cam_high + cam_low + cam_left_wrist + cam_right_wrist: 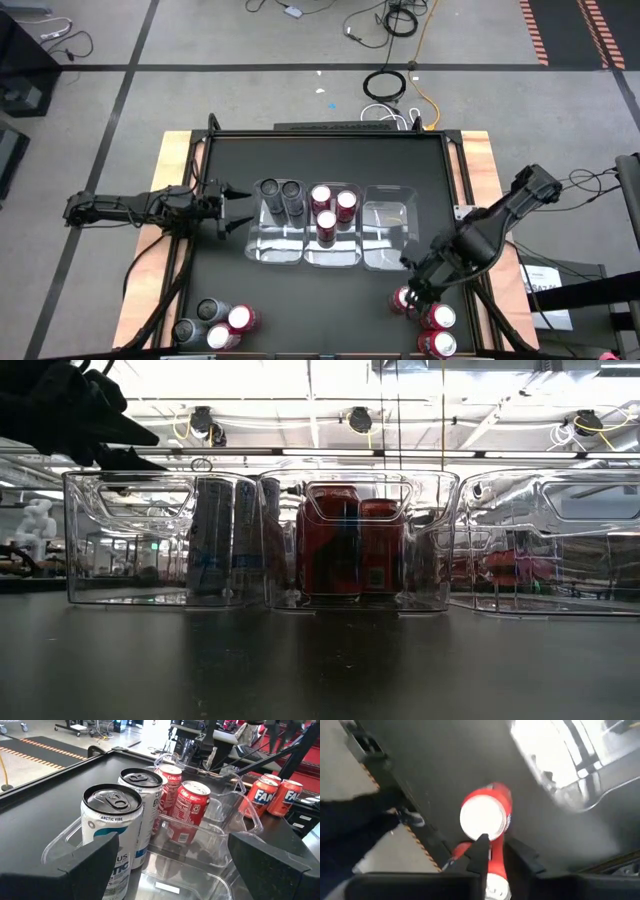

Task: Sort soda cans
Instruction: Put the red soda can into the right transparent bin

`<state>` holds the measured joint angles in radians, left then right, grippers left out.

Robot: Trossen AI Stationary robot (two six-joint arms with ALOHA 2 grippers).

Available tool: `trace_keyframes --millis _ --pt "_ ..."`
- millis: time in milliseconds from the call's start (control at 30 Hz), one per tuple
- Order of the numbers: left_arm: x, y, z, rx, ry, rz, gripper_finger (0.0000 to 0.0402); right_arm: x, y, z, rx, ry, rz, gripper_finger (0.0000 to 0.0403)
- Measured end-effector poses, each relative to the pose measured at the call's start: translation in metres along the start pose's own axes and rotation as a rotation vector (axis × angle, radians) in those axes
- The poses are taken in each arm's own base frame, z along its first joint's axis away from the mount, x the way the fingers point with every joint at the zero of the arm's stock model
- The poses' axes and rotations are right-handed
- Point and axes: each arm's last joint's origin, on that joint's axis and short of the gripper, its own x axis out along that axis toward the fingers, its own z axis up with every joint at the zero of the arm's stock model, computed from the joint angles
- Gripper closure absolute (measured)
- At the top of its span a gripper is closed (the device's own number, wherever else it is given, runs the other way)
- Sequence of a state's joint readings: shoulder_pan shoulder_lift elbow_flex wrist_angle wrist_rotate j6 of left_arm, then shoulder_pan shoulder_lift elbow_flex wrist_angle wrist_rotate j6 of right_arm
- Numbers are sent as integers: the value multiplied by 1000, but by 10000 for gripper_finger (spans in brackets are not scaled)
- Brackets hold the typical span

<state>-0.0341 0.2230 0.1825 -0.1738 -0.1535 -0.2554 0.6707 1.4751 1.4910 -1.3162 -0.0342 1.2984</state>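
Both arms reach inward, right pincer (410,297) over a red can (485,815).

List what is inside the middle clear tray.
The middle clear tray holds three upright red soda cans, silver tops up, grouped at its far end. Its near end looks bare. The low view shows only two; the third is hidden.

A robotics lab or workshop: grey concrete floor (200,40) with orange-black hazard striping (540,35), loose coiled cables (385,85), and overhead ceiling lights (360,420).
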Motion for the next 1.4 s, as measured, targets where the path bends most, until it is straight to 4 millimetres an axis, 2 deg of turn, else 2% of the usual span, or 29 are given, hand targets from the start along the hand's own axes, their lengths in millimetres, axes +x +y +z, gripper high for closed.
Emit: trace_keyframes --millis 200,500,633,800,1200,1400 --pt "0 0 0 0 0 0 20 13 14 -14 -3 37 4 272" --pt "0 0 0 0 0 0 20 14 21 -37 58 -17 25 143" --pt "0 0 0 0 0 0 20 14 21 -41 80 -41 15 102" --pt "0 0 0 0 0 0 20 14 22 -41 94 -50 20 76" --pt "0 0 0 0 0 0 20 14 25 -41 73 -52 52 66" --pt "0 0 0 0 0 0 20 14 25 -40 110 -74 51 33"
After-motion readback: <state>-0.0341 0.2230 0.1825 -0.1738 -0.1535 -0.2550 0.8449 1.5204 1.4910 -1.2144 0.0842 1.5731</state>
